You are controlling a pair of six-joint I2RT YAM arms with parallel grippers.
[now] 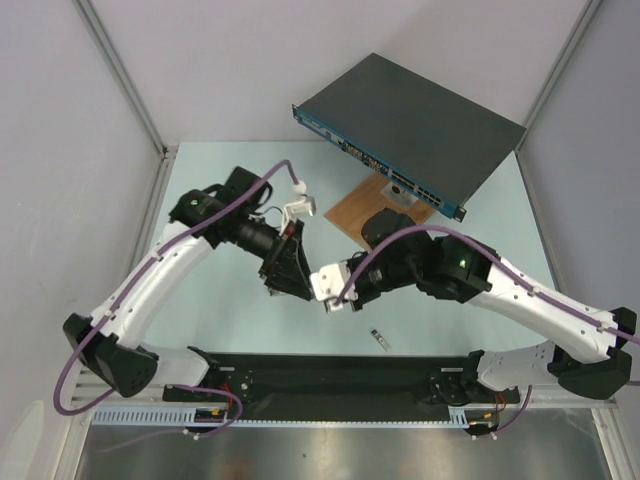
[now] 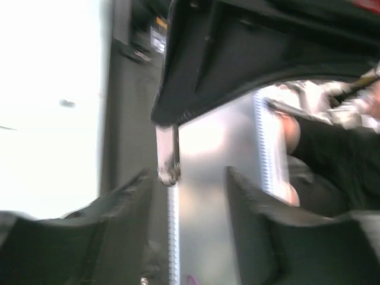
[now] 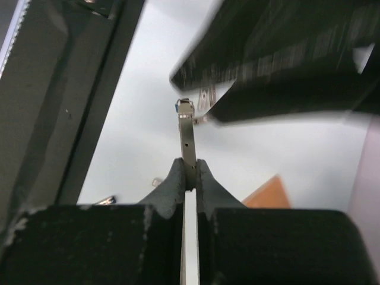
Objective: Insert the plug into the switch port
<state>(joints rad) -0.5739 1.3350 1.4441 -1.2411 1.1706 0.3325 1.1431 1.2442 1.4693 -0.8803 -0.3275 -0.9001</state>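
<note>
Counter [image 1: 450, 330] carries switch [image 1: 410, 125] at far-right corner. Left end effector [image 2: 187, 178]: jaws apart, empty. Right end effector [image 3: 189, 172] pinches plug [image 3: 188, 139] by its tail, mid-counter, well apart from switch. Risk: thin grip, plug may pivot vs port edge & jam.

Blur smears the left hand [image 3: 199, 98] in the right wrist view, and the switch [image 1: 410, 120] partly hides the wooden board [image 1: 350, 208]
</note>
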